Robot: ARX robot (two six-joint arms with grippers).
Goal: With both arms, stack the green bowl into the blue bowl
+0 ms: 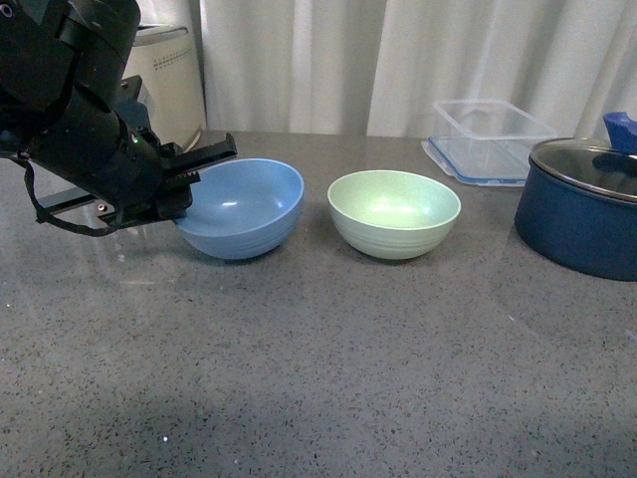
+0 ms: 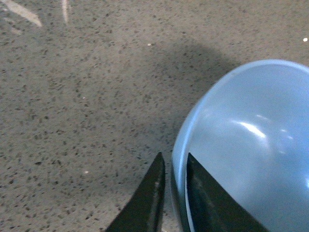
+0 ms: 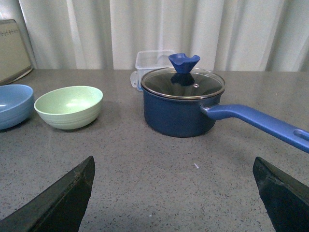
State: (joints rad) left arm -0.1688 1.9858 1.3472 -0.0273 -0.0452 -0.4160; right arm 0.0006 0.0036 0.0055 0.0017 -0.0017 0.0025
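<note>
At the lower corners of the right wrist frame the right gripper [image 3: 174,159] is seen spread wide with nothing held, over the bare grey table [image 3: 145,193]. At the left of the front frame the left gripper [image 1: 199,169] is set against the blue bowl [image 1: 244,204]. In the left wrist frame its fingers [image 2: 149,198] are drawn close with the bowl's rim between them, one inside the wall and one outside, so the rim is judged to be pinched. Just right of that bowl, at the frame's centre and apart from it, the green bowl [image 1: 394,211] is stood upright on the table, empty and untouched. It is judged light, stiff and thin-walled; its smooth, slightly glossy finish should be gripped fairly well, though the curved wall may slip between pointed fingers. The rim on its right side is judged the best hold, one finger within and one without. Farther right a lidded navy pot [image 1: 577,214] and a clear container [image 1: 493,139] are found, to be avoided on approach
</note>
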